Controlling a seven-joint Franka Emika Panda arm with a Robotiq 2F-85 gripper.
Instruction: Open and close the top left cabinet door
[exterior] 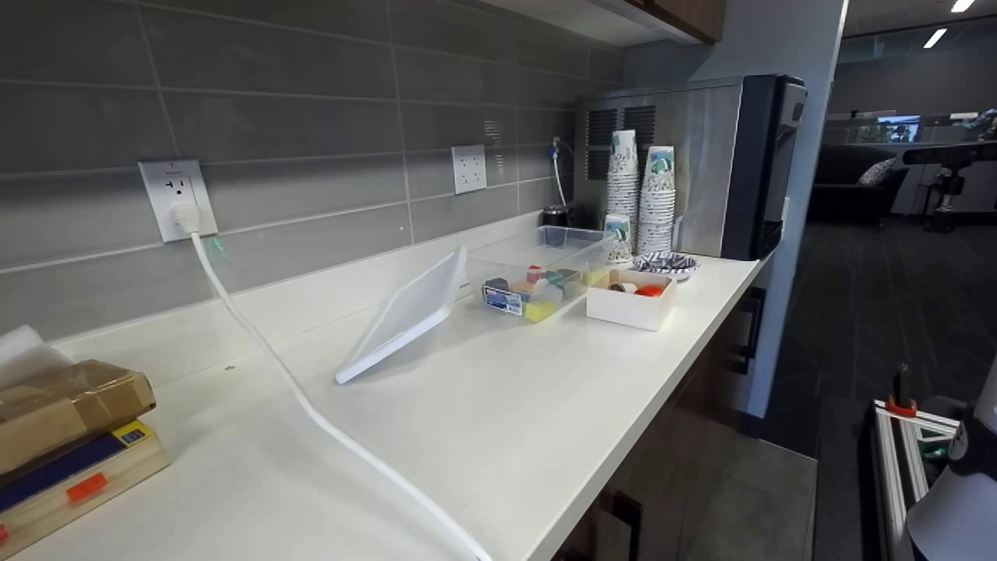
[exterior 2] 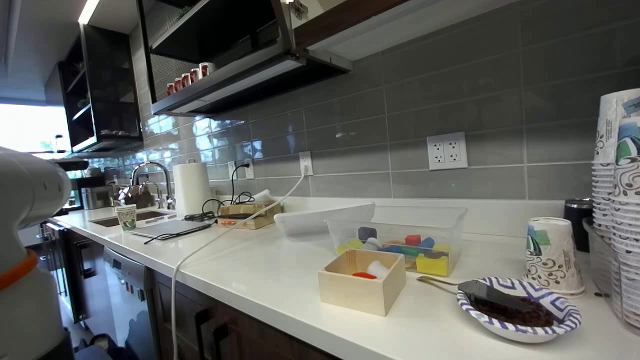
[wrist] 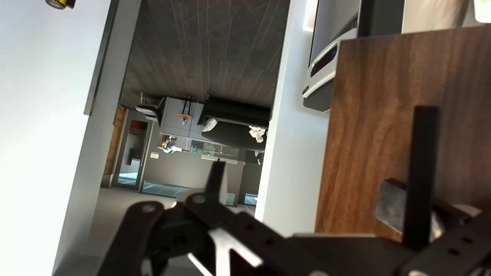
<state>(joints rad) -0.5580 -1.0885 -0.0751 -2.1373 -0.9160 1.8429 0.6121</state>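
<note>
The wooden upper cabinet (exterior 2: 345, 22) shows at the top of an exterior view. A metal hinge (exterior 2: 299, 9) and a pale inner face show there, so a door appears at least partly open; most of it is out of frame. A corner of wooden upper cabinetry (exterior: 693, 17) shows in an exterior view. In the wrist view, which stands upside down, a brown wooden panel (wrist: 368, 126) fills the right side. My gripper (wrist: 322, 136) is open, its fingers wide apart, the right one overlapping the panel. A blurred grey metallic piece (wrist: 390, 207) sits beside that finger. Both exterior views miss the gripper.
A white arm link (exterior 2: 30, 250) stands left in an exterior view. A black shelf unit (exterior 2: 230, 75) with cans adjoins the cabinet. The counter (exterior 2: 260, 280) holds a clear bin (exterior 2: 400, 220), a wooden box (exterior 2: 355, 292) and stacked cups (exterior 2: 630, 225). A white cable (exterior: 327, 421) crosses it.
</note>
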